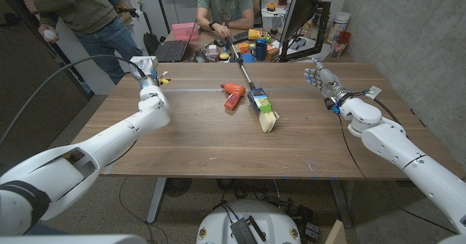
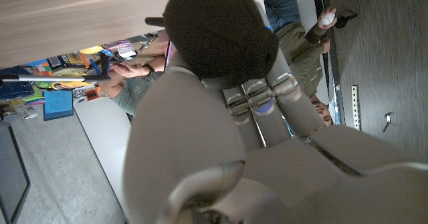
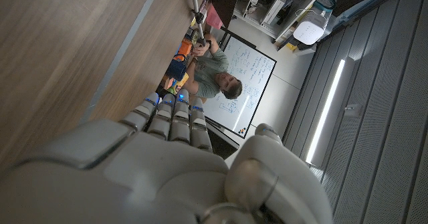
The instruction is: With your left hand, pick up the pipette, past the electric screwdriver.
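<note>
Not yet lifted, by the look of it. Left hand (image 1: pixel 145 71) at the table's far left side, well apart from the electric screwdriver (image 1: pixel 232 96). Cannot tell whether its fingers are curled or spread. Possibly the pipette (image 1: pixel 162 78) in the small yellow-and-black thing just beside that hand, but too small to be sure. Right hand (image 1: pixel 320 76) upright, fingers spread, holding nothing.

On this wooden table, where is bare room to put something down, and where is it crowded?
Bare wood runs along the table's near edge, below the red electric screwdriver and the brush. More lies between the left hand and the screwdriver, and between the brush and the right hand. The middle is crowded: screwdriver and brush lie close together.
</note>
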Controlling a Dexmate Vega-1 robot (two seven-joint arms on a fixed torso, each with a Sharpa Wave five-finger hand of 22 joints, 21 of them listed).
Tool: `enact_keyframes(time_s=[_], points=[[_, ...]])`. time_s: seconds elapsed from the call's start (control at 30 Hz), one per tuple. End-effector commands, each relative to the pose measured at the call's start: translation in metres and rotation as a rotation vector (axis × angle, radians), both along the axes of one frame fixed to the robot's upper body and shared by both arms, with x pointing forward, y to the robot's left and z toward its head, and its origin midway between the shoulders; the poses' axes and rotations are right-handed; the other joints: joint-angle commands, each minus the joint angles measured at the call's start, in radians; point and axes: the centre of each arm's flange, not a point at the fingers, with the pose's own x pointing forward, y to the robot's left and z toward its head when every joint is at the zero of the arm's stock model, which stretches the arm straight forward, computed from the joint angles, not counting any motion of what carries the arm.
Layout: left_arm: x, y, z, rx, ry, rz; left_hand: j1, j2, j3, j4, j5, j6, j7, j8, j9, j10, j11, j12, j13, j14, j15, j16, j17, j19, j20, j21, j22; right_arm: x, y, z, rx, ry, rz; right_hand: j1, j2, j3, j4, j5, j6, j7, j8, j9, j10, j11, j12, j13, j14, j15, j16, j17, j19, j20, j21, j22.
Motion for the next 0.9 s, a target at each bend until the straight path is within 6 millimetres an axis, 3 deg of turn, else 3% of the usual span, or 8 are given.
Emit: enact_keyframes(time_s=[0.03, 0.47, 0.73, 0.9], points=[[-0.042, -0.003, 0.052, 0.030, -0.106, 0.004, 0.030, 0.036, 0.132, -0.116, 0.007, 0.107, 0.011, 0.058, 0.062, 0.058, -0.066, 0.005, 0.012, 0.040, -0.047, -0.002, 0.007, -0.002, 0.002, -0.002, -0.001, -0.007, -0.001, 0.004, 0.000, -0.011, -0.013, 0.006, 0.009, -0.006, 0.002, 0.007, 0.009, 0.005, 0.005, 0.004, 0.009, 0.000, 0.001, 0.003, 0.010, 0.002, 0.004, 0.004, 0.005, 0.003, 0.006, 0.004], [-0.087, -0.007, 0.103, 0.056, -0.201, 0.023, 0.022, 0.026, 0.157, -0.116, 0.007, 0.107, 0.012, 0.058, 0.065, 0.058, -0.063, 0.006, 0.029, 0.037, -0.045, -0.006, 0.016, -0.005, 0.009, -0.004, 0.000, -0.012, -0.001, 0.014, -0.009, -0.033, -0.016, 0.007, 0.010, -0.008, 0.002, 0.008, 0.009, 0.005, 0.004, 0.004, 0.011, 0.002, 0.001, 0.003, 0.012, 0.003, 0.005, 0.004, 0.013, 0.009, 0.009, 0.004], [-0.095, -0.013, 0.110, 0.063, -0.214, 0.012, 0.013, 0.017, 0.178, -0.116, 0.007, 0.109, 0.007, 0.058, 0.067, 0.060, -0.063, 0.007, 0.042, 0.036, -0.045, -0.010, 0.020, -0.023, 0.027, -0.021, -0.006, -0.016, -0.002, 0.013, 0.004, -0.047, -0.011, 0.007, 0.011, -0.008, 0.002, 0.008, 0.010, 0.005, 0.004, 0.004, 0.012, 0.003, 0.001, 0.003, 0.013, 0.003, 0.005, 0.004, 0.014, 0.010, 0.009, 0.004], [-0.098, -0.017, 0.111, 0.078, -0.207, 0.014, 0.009, 0.013, 0.189, -0.116, 0.008, 0.108, 0.009, 0.057, 0.068, 0.059, -0.064, 0.007, 0.049, 0.033, -0.046, -0.014, 0.023, -0.026, 0.032, -0.024, -0.005, -0.018, -0.002, 0.014, 0.004, -0.053, -0.011, 0.007, 0.012, -0.010, 0.001, 0.008, 0.008, 0.004, 0.003, 0.004, 0.013, 0.002, 0.001, 0.003, 0.014, 0.002, 0.005, 0.005, 0.032, 0.033, 0.015, 0.004]])
